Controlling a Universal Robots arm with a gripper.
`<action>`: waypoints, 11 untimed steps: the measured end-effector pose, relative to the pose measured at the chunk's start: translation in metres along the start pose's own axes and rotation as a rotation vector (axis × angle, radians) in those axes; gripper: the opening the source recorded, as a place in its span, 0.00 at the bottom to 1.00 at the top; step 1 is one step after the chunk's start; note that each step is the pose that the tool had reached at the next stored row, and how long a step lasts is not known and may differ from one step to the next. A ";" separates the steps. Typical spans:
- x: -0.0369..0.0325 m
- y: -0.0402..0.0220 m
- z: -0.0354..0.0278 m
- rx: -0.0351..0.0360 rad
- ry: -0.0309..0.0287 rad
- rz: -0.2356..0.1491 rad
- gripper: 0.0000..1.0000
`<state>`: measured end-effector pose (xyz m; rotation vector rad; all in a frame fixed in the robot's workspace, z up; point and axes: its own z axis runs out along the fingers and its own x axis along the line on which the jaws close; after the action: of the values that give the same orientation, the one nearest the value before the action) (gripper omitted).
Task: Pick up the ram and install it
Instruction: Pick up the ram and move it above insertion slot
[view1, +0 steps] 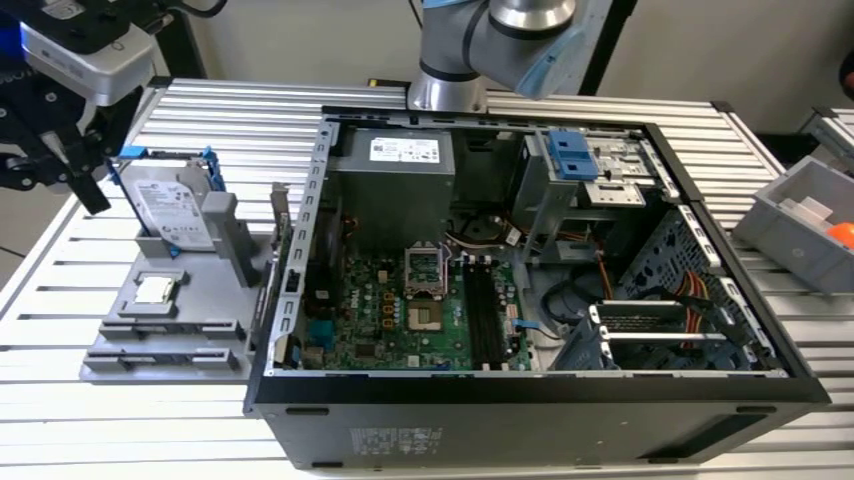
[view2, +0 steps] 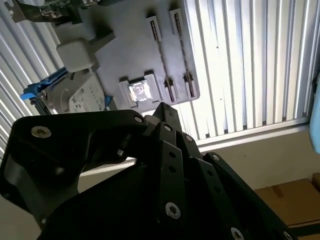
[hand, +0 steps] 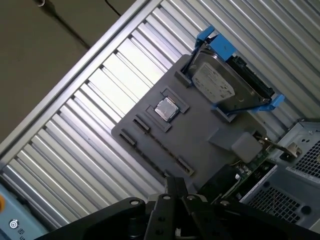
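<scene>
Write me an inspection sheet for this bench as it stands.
Surface: slatted aluminium table, carrying everything.
Job's things: cannot tell whether the dark-green ram stick sits in the narrow slots of the grey holder tray; black memory slots lie in the open black computer case.
Clutter: silver hard drive in blue-edged bracket and square silver processor chip on the tray; grey bin.
Grippers: black gripper close to the hard drive.
Cables: orange and red wires inside the case.
Surroundings: brown box beyond the table edge.

Ram (hand: 160, 146) edge-up in holder slot
</scene>
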<state>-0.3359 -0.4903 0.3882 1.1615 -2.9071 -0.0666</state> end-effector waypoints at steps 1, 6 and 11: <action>0.0000 0.0000 0.0000 0.0000 0.0004 -0.009 0.00; 0.0000 0.0000 0.0000 -0.0001 0.0024 -0.051 0.00; 0.0000 0.0000 0.0000 -0.0003 0.0044 -0.096 0.00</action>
<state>-0.3359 -0.4903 0.3883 1.2982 -2.8464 -0.0652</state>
